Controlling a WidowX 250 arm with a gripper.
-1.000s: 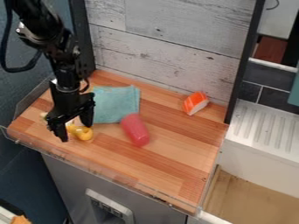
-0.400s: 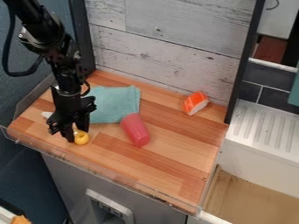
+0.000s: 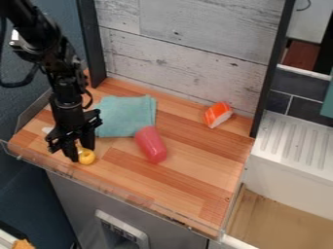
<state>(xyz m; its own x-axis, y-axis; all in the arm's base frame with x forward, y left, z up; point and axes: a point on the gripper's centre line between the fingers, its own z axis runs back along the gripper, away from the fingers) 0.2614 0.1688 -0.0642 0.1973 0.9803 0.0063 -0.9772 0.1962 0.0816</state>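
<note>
Claw [image 3: 81, 151]: closed on yellow toy [image 3: 86, 157]
Round end: toward table's [image 3: 195, 155] front edge
Long axis: mostly hidden

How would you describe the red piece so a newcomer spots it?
On the wooden counter, find the teal cloth. At its near right corner, as the camera sees it, lies the long red piece. It is plain red, unlike the orange and white piece by the back wall and the small yellow piece at the gripper.
</note>
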